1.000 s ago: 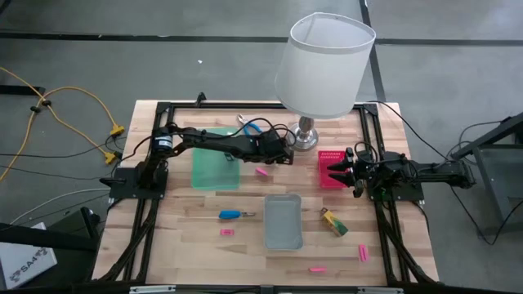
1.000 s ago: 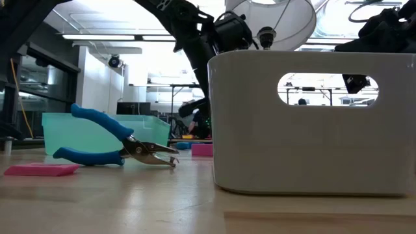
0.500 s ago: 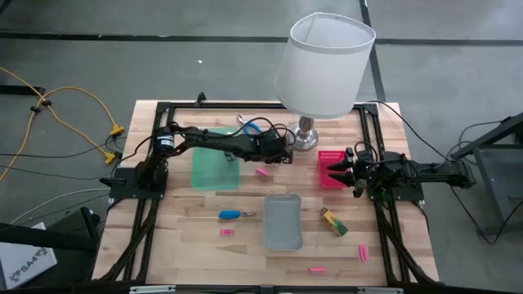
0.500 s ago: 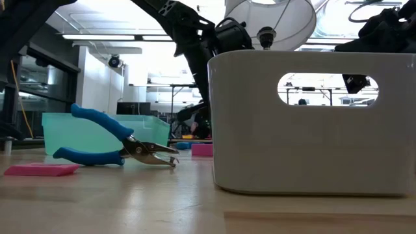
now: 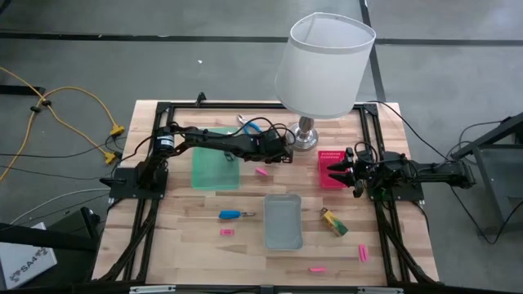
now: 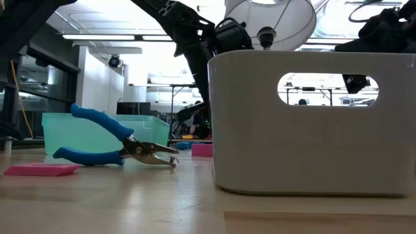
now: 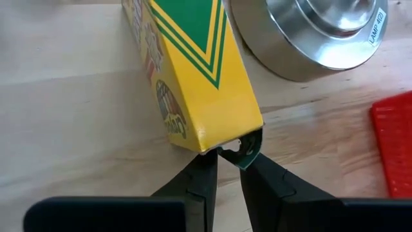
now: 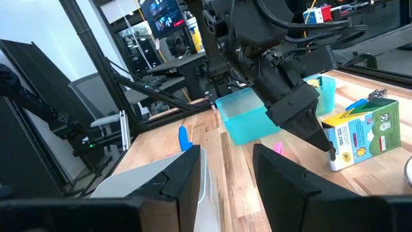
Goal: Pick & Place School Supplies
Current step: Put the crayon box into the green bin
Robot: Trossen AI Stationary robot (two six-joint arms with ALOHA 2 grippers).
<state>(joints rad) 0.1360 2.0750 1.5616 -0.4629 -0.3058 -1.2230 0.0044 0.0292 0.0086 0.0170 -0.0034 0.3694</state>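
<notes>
The left claw [image 7: 226,153] is nipped narrow on the bottom corner flap of a yellow-and-green crayon box [image 7: 190,71], its two dark fingers [image 7: 199,180] almost together with the green flap pinched between them. In the right wrist view the box [image 8: 360,138] stands upright on the wood with the left claw's tip at its lower corner. Right beside the box is the shiny round base of the lamp [image 7: 315,29], and a corner of the red tray [image 7: 394,138] lies near it on the tabletop [image 7: 71,129].

From above, the left claw [image 5: 283,152] is reached out over the far middle of the tabletop, just beside the lamp's foot, with the white shade [image 5: 324,61] overhanging that corner. A pink bar [image 5: 262,171] lies just on the near side of the claw, the green tray [image 5: 215,170] sits under the left arm, and the blue-handled pliers [image 5: 252,124] lie at the far edge.

The right claw [image 5: 341,171] hangs over the red tray at the right side — its fingers [image 8: 187,183] stand apart, holding nothing.

Nearer the front lie the grey tray [image 5: 283,220], the blue-handled screwdriver [image 5: 233,215], a second yellow-and-green box [image 5: 333,221] and three more pink bars [image 5: 226,232] [image 5: 317,269] [image 5: 363,253].
</notes>
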